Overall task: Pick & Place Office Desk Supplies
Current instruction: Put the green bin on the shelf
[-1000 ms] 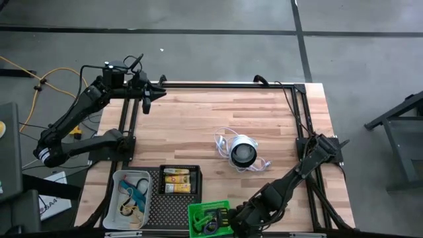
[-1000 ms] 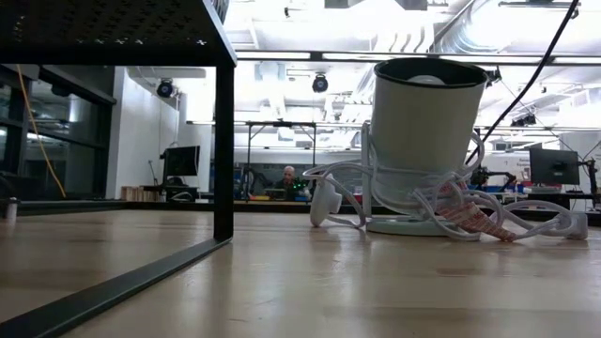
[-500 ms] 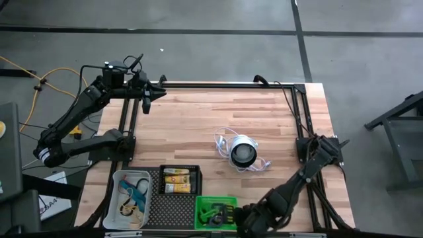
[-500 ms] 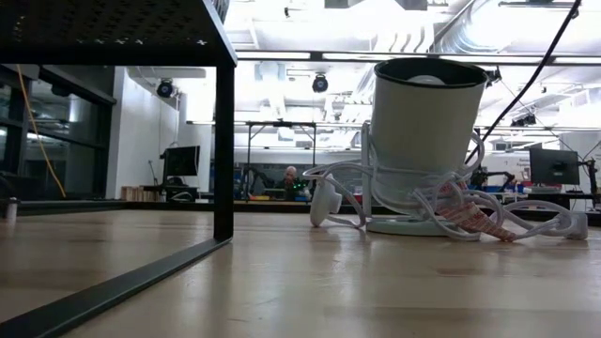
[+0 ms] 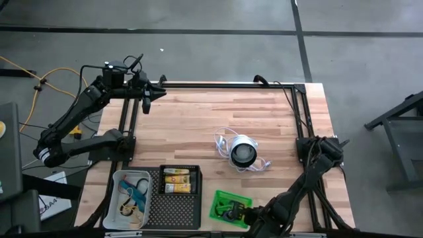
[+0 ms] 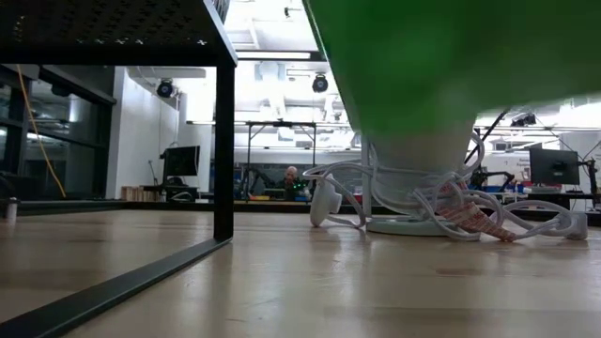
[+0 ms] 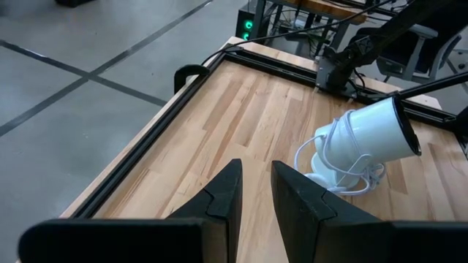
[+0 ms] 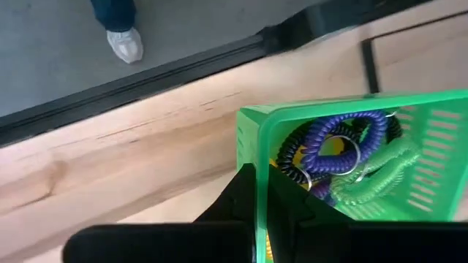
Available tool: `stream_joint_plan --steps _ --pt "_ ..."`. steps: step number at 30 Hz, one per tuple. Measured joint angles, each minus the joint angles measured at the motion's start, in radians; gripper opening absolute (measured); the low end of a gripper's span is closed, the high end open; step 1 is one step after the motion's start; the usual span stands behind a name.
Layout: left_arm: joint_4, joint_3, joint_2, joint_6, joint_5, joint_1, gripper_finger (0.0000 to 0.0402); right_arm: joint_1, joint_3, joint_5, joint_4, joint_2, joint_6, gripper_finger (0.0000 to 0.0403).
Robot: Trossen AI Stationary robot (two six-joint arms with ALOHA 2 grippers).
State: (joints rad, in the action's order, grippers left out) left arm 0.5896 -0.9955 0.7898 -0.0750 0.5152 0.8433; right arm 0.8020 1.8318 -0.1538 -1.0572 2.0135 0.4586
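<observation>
My right gripper (image 5: 243, 213) is shut on a green tray (image 5: 230, 205) near the table's front edge. The tray holds purple, green and black coiled loops (image 8: 344, 157). In the low view the green tray (image 6: 423, 66) fills the upper right as a blur, well above the tabletop. Yellow-and-white packs (image 5: 178, 180) lie in a black tray (image 5: 180, 198). Teal cords (image 5: 132, 193) lie in a clear tray (image 5: 117, 180) to its left. My left gripper (image 5: 147, 92) waits at the far left edge, open by a narrow gap (image 7: 254, 197) with nothing in it. My right gripper grips the green tray's side wall close to a corner (image 8: 257, 183). One finger (image 8: 292, 212) is inside the tray and the other (image 8: 234, 197) outside. The fingers point steeply down from above. The tray hangs lifted clear of the table, turned askew to the table's edges.
A round white-and-black object (image 5: 243, 152) with a white cord (image 6: 441, 221) stands mid-table, just beyond the green tray. A black frame rail (image 5: 225, 84) runs round the tabletop. A person's shoe (image 8: 124, 44) shows on the floor past the near edge.
My right gripper has carried the green tray toward the table's right edge, away from the black tray, and has rolled, so the tray has turned about. The tray has come into the low view from above.
</observation>
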Motion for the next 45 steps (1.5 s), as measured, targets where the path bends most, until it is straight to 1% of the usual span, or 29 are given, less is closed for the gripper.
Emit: stream_joint_plan --steps 9,15,17,22,30,42,45 --pt "0.0 0.0 0.0 0.0 0.0 0.0 0.0069 0.002 -0.292 -0.065 0.247 -0.067 -0.037 0.0003" --pt "0.0 0.0 0.0 0.0 0.0 0.0 0.0069 0.001 -0.397 -0.06 0.334 -0.073 -0.055 0.0003" --pt "0.0 0.0 0.0 0.0 0.0 0.0 0.0069 0.001 -0.415 -0.058 0.364 -0.073 -0.055 0.0003" --pt "0.0 0.0 0.0 0.0 0.0 0.0 0.0069 0.001 -0.441 -0.055 0.375 -0.073 -0.091 0.0003" --pt "-0.001 0.0 0.0 0.0 0.0 0.0 0.0069 0.0 -0.442 -0.038 0.375 -0.073 -0.099 0.0006" --pt "-0.001 0.0 0.0 0.0 0.0 0.0 0.0069 0.0 -0.442 -0.038 0.385 -0.073 -0.097 0.0071" --pt "-0.001 0.0 0.0 0.0 0.0 0.0 0.0069 0.0 -0.442 -0.056 0.382 -0.082 -0.096 0.0082"
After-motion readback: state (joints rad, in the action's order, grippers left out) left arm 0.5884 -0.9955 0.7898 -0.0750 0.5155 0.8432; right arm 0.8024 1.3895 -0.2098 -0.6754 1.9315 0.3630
